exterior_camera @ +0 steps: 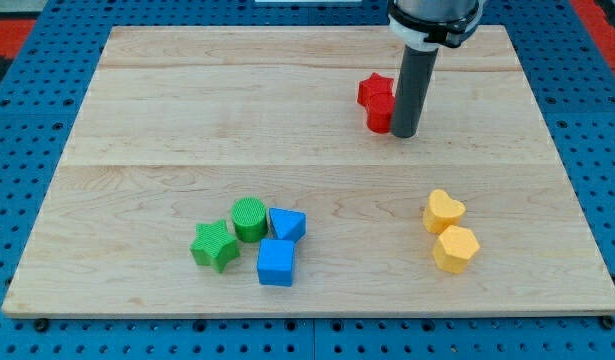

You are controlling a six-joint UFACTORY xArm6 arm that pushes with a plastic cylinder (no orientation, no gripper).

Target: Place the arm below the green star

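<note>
my tip (404, 134), bare and holding nothing, touches a red block (377, 102) near the view's top; the green star-shaped block (215, 246) sits well apart toward the view's bottom left, beside a green cylinder (249, 219)

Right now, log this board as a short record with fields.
tip: my tip rests at the view's top right, touching the red block
target: green star, bottom left, far from the tip
cluster: green cylinder, blue block and blue cube crowd the star's right
right side: yellow heart above yellow block
surface: wooden board
</note>
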